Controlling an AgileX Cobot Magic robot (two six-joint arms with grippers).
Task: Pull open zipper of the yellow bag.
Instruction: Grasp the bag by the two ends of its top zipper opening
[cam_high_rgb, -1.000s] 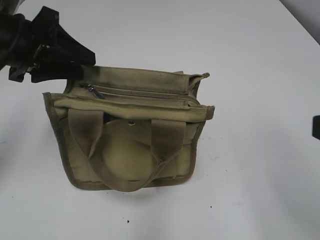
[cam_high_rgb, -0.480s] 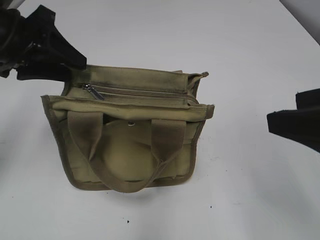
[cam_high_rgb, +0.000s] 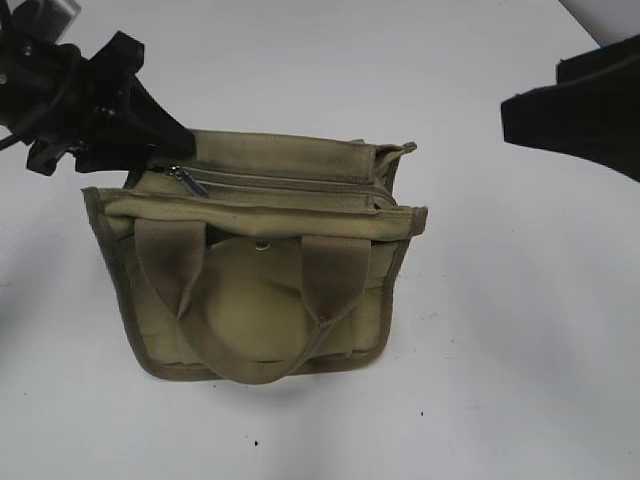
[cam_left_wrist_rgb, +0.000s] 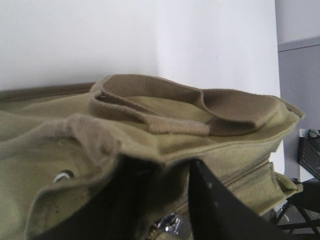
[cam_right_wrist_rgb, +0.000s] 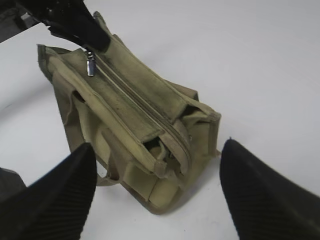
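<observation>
The yellow bag (cam_high_rgb: 260, 300) stands upright mid-table, handles to the front. Its zipper (cam_high_rgb: 290, 188) runs along the top, and the silver pull tab (cam_high_rgb: 187, 181) lies at the left end. My left gripper (cam_high_rgb: 172, 135) is at the bag's back-left corner, just behind the tab. In the left wrist view its fingers (cam_left_wrist_rgb: 215, 210) stand apart, astride the bag's top fabric, with the pull tab (cam_left_wrist_rgb: 172, 227) low between them; I cannot tell whether they press the cloth. My right gripper (cam_high_rgb: 540, 90) hangs wide open and empty, above and to the right of the bag (cam_right_wrist_rgb: 150, 130).
The bag rests on a white tabletop (cam_high_rgb: 500, 350). A snap button (cam_high_rgb: 262, 243) sits on the bag's front between the two webbing handles (cam_high_rgb: 330, 280). The dark left arm (cam_right_wrist_rgb: 75, 22) covers the bag's far end, seen from the right wrist.
The right gripper came in from the right edge and rose to the upper right. The left gripper shifted slightly right onto the bag's corner and its jaws narrowed. The bag stayed put.
</observation>
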